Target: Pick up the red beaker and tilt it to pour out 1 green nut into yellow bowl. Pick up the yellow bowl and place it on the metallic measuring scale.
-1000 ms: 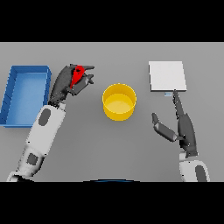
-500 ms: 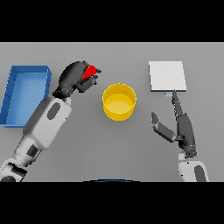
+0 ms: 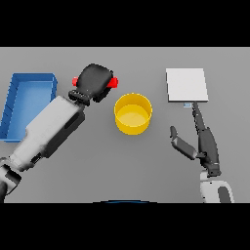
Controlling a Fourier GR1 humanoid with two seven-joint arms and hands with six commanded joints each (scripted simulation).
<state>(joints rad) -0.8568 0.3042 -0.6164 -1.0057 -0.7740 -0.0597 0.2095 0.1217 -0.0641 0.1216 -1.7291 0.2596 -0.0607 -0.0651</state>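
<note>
Head view is showing you the grey table (image 3: 97,180) carrying a blue bin (image 3: 22,93) at far left, the metallic scale (image 3: 186,84) at right and the yellow bowl (image 3: 133,113) in the middle. Your left hand (image 3: 93,83) is curling its fingers round the red beaker (image 3: 113,82), just left of the bowl. Your right hand (image 3: 202,141) is resting with straight fingers near the scale. The beaker is looking small, rigid and probably light; gripping its sides is suiting the tilt.

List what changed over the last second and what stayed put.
The left hand, shut on the red beaker, rose and turned it over toward the yellow bowl. The bowl, scale, blue tray and open right hand stayed as they were.
</note>
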